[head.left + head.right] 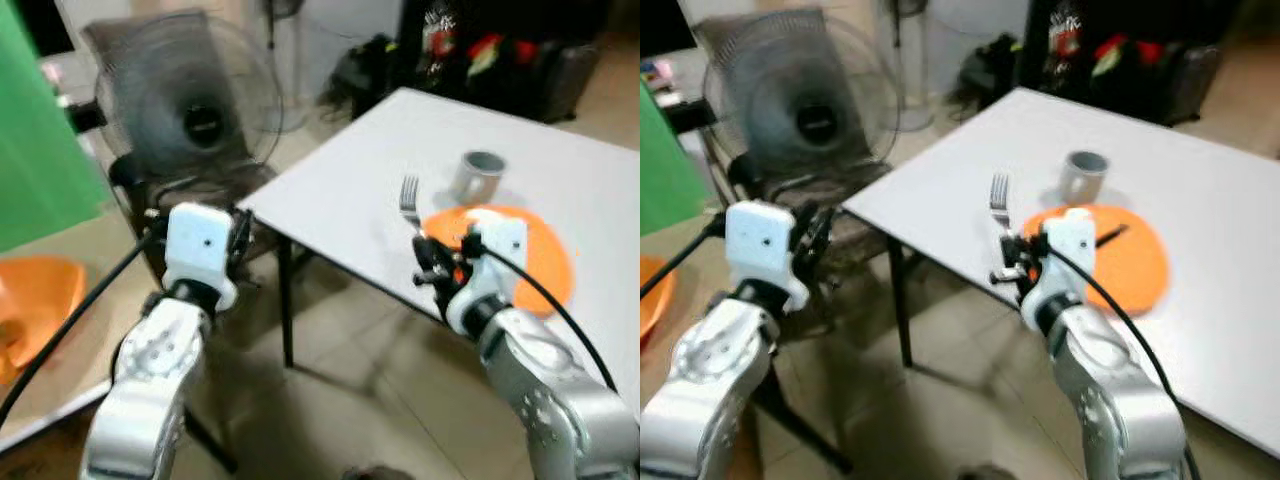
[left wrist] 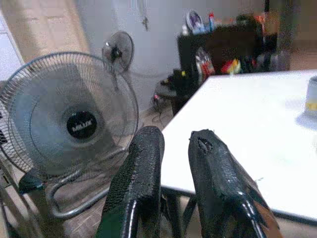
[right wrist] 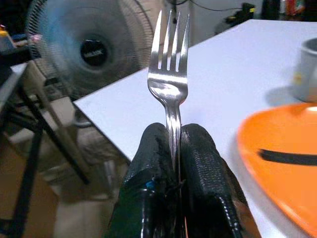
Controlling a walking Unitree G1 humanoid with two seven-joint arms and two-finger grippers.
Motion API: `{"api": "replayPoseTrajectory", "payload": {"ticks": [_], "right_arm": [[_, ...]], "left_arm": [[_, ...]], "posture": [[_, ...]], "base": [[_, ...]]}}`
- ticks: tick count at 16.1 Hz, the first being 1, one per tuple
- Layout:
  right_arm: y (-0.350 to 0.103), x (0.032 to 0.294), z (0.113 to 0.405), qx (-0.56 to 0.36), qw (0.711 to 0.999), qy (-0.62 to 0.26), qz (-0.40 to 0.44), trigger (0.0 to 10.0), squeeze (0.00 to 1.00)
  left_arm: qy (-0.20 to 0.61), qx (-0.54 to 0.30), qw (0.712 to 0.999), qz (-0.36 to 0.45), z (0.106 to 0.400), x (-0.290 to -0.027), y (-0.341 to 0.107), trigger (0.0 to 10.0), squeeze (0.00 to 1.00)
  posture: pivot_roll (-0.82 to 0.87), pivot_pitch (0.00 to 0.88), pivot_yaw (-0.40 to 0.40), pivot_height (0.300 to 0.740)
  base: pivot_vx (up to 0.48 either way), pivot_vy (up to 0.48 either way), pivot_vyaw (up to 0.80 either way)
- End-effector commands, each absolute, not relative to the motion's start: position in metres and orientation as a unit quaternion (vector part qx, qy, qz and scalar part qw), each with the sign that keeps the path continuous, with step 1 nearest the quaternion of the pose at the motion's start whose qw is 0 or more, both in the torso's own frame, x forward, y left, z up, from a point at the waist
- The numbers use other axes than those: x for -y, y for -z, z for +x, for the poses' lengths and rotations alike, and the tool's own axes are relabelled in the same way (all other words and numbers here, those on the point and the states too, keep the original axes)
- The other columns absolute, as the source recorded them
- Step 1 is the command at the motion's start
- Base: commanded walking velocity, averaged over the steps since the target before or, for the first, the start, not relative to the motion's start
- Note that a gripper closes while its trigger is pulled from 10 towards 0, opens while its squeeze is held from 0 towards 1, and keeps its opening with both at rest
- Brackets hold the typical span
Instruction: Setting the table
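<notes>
Your right gripper (image 3: 173, 144) clamps the fork (image 3: 170, 74) by its handle, tines pointing straight out beyond the fingertips, over the white table (image 1: 560, 170) just beside the orange plate (image 3: 282, 168). Your left gripper (image 2: 173, 148) stands slightly parted, holding nothing, facing the fan (image 2: 74, 124).

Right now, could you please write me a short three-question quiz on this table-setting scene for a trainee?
1. True or false: the right gripper has its fingers shut on the fork.
2. What stands on the white table just beyond the orange plate? A) bowl B) grey mug C) bottle
3. Fill in: the left gripper, fingers apart and holding nothing, points toward a floor ____.

Key: 1 true. 2 B, the grey mug. 3 fan.
</notes>
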State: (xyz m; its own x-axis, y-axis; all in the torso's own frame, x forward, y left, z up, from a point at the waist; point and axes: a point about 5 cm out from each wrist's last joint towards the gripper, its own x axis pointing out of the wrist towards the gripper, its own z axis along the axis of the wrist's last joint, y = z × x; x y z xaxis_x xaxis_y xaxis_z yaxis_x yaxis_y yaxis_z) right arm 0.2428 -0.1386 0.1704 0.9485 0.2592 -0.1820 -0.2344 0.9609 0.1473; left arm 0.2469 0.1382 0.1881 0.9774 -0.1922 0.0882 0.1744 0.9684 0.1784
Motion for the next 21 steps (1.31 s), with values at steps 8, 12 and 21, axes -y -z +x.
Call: {"api": "replayPoseTrajectory", "payload": {"ticks": [8, 12, 21], "right_arm": [[-0.176, 0.145, 0.259, -0.124, 0.988, -0.088, 0.028, 10.0, 0.0], [-0.17, 0.142, 0.257, -0.148, 0.985, -0.066, 0.054, 10.0, 0.0], [-0.171, 0.136, 0.256, -0.151, 0.984, -0.068, 0.066, 10.0, 0.0]], "left_arm": [[0.082, 0.034, 0.994, 0.063, 0.245, -0.145, -0.181, 10.0, 0.0], [0.081, 0.035, 0.994, 0.07, 0.25, -0.149, -0.182, 10.0, 0.0], [0.074, 0.04, 0.994, 0.067, 0.254, -0.153, -0.185, 10.0, 0.0]], "posture": [[-0.08, 0.0, 0.009, 0.74], [-0.08, 0.0, 0.019, 0.74], [-0.08, 0.0, 0.02, 0.74]], "base": [[0.0, 0.0, -0.68], [0.0, 0.324, -0.68], [0.0, 0.241, -0.61]]}}
